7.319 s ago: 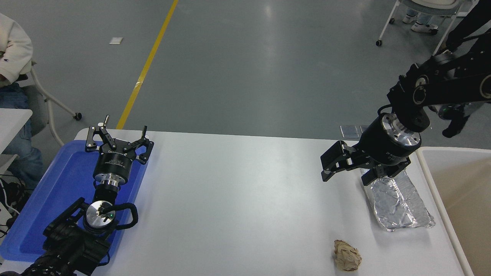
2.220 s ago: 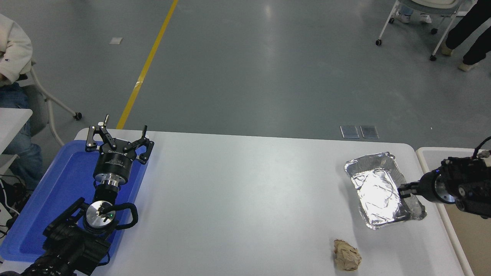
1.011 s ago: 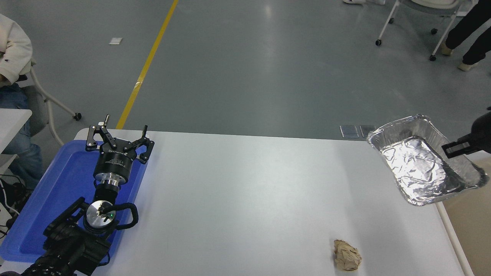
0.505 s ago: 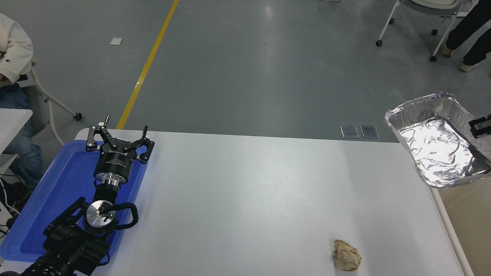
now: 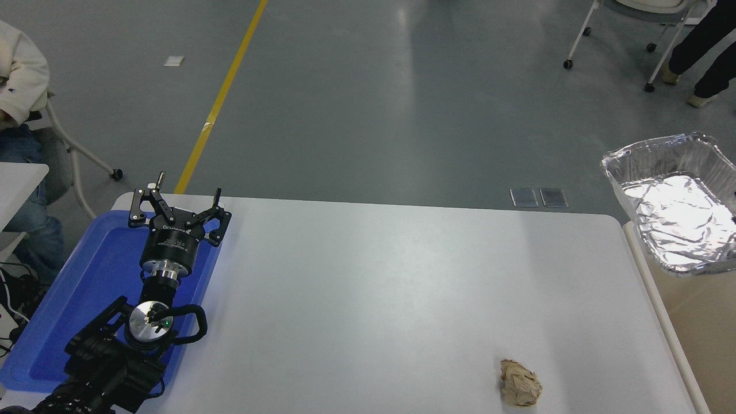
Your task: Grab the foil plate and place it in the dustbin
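The foil plate [image 5: 675,207], a shiny crinkled silver tray, hangs in the air at the right edge of the head view, open side up and tilted. It is above the dustbin, whose off-white rim [image 5: 662,322] and beige inside show beyond the table's right end. My right gripper is out of the picture past the right edge, so its hold on the plate is hidden. My left gripper [image 5: 177,198] is parked at the lower left over the blue tray, open and empty.
A crumpled brown paper ball [image 5: 520,382] lies near the table's front right. A blue tray [image 5: 86,276] sits at the left end. A seated person [image 5: 17,75] is at the far left. A person's legs [image 5: 698,57] and a wheeled chair are at the top right.
The foil plate has been lifted off the table and carried right and up to above the dustbin. The right gripper has left the picture. The left arm has not moved.
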